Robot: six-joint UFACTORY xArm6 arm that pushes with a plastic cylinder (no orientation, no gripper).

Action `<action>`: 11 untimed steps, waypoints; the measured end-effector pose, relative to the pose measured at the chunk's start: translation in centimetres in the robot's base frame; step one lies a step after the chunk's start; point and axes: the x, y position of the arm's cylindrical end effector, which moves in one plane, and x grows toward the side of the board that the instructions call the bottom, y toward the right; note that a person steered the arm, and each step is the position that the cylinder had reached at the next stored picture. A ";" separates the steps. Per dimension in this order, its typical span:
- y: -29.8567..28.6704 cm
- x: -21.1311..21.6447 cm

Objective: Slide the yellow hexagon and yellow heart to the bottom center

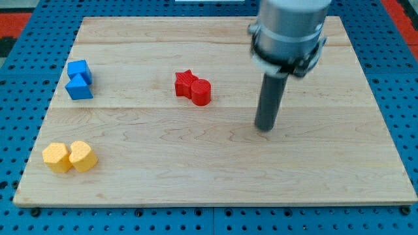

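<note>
A wooden board (215,170) lay on a blue perforated table (19,78), photographed from above its lower edge. The robot arm's dark rod descended from a grey cylindrical housing (289,29) at the upper right of the frame, and my tip (264,128) rested on bare wood right of centre, touching no block; the rod carries no gripper, so nothing was grasped or clenched.

The two yellow blocks sat touching each other in the lower left of the frame, close to the board's left edge: the yellow hexagon (57,156) on the left and the yellow heart (83,155) on the right, both well apart from my tip.

Near the centre, above and left of my tip, a red star (185,82) pressed against a red cylinder (201,92). In the upper left of the frame, a blue cube (80,69) and a blue triangle (79,88) stood together, the cube nearer the top.
</note>
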 end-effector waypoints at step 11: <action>-15.3 0.8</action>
